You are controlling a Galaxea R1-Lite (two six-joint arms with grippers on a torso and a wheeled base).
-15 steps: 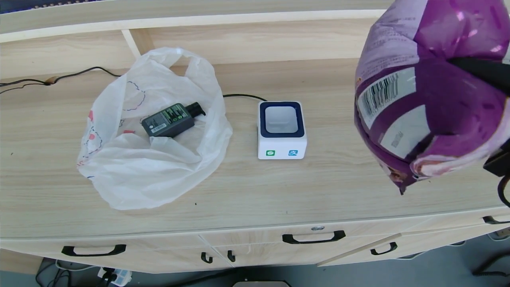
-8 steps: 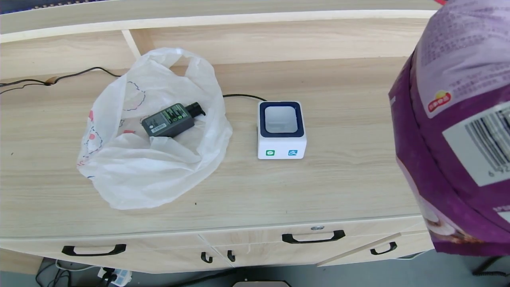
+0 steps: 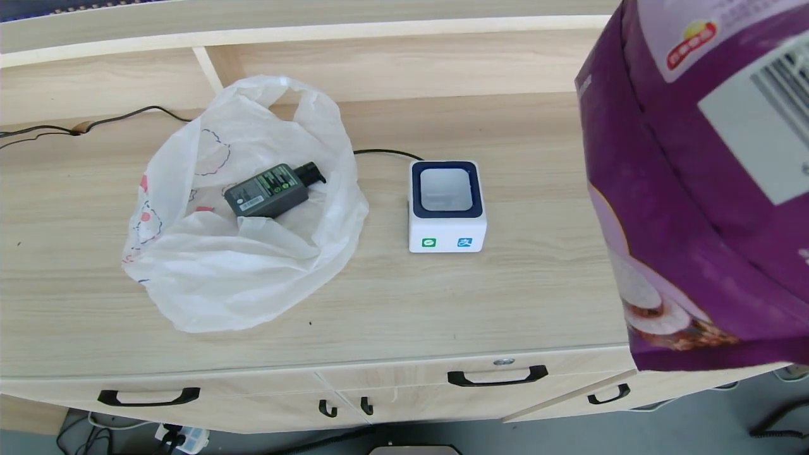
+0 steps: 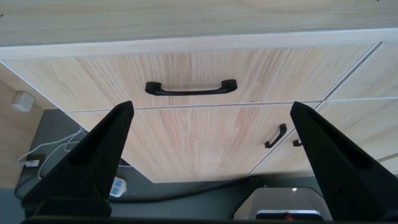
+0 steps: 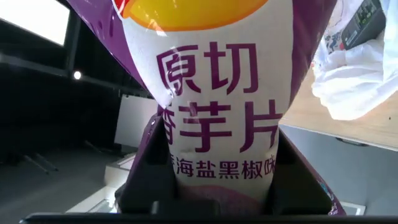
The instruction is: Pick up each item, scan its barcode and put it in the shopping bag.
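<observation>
Since half a second earlier the purple chip bag point(image 3: 695, 189) had swung up and leftward; it hung over the counter's point(image 3: 505, 297) right end, clamped in the right gripper point(image 5: 217, 171). Left of it sat the scanner point(image 3: 447, 205) and the shopping bag point(image 3: 240, 272). The left gripper point(image 4: 211, 155) stood spread apart.

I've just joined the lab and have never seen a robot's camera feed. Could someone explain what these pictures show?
This is a two-armed robot with a pincer-like gripper on each arm. The wide picture comes from a camera on its head, looking down at a wooden counter. On it lie a white shopping bag with a dark bottle inside, and a small white barcode scanner beside the bag. The other two pictures come from cameras on the wrists. The right gripper is clamped on a purple snack bag, held up close to the head camera at the counter's right side. The left gripper is open, holds nothing, and faces the drawer fronts below the counter.
</observation>
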